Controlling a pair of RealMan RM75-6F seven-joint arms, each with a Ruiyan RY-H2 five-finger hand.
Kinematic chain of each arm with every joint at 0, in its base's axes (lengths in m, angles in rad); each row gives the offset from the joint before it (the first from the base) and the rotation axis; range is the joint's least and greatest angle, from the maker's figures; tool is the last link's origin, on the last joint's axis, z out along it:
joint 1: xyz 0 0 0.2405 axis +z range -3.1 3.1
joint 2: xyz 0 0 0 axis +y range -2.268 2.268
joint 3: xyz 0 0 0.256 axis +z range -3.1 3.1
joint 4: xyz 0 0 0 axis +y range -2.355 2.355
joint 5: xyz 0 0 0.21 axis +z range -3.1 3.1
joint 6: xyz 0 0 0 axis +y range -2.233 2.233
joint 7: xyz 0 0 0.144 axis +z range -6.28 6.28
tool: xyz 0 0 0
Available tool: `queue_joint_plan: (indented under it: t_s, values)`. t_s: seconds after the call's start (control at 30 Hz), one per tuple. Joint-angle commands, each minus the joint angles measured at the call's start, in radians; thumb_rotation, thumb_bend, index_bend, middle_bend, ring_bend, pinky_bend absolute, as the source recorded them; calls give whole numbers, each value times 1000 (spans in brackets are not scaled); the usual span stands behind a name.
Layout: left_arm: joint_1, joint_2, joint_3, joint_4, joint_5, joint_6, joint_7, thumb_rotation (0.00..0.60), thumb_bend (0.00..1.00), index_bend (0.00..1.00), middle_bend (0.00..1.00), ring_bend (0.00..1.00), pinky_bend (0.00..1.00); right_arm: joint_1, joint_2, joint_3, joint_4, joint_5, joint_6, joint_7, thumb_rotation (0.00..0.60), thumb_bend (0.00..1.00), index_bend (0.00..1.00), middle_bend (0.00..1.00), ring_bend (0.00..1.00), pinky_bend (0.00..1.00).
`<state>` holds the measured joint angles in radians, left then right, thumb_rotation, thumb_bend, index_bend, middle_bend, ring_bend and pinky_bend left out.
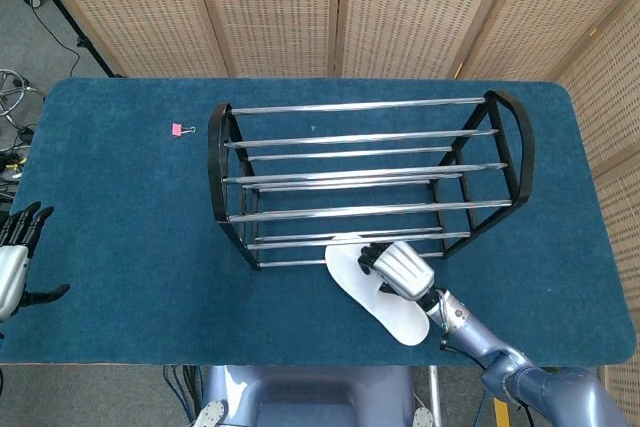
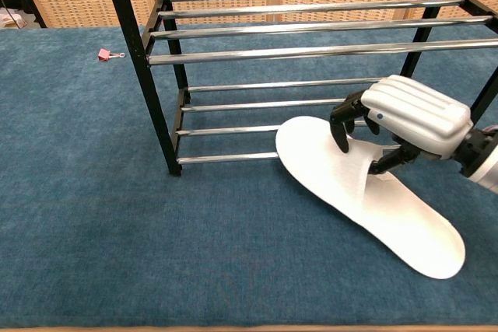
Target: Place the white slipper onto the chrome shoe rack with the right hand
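Observation:
The white slipper is a flat white sole with a strap. My right hand grips it by the strap, thumb under and fingers over. Its toe end reaches the front bottom rail of the chrome shoe rack, and its heel points toward the table's front edge. The rack has black end frames and two tiers of chrome bars, with nothing on them. My left hand hangs at the table's left edge, fingers spread and holding nothing.
A small pink binder clip lies on the blue table cloth left of the rack. Wicker screens stand behind the table.

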<state>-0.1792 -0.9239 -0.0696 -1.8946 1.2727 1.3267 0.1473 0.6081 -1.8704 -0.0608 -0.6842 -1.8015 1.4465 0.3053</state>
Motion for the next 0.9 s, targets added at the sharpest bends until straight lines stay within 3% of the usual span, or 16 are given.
queue_joint_plan:
  t_s: [0.03, 0.9]
  values:
    - [0, 0, 0, 1, -1, -1, 1, 600, 0, 0, 0, 0, 0, 10, -9, 15, -5, 19, -20, 8, 600, 361, 601, 546, 498, 615]
    - [-2, 9, -2, -4, -13, -9, -7, 600, 0, 0, 0, 0, 0, 82, -58, 111, 2, 149, -170, 0, 600, 361, 604, 549, 498, 617]
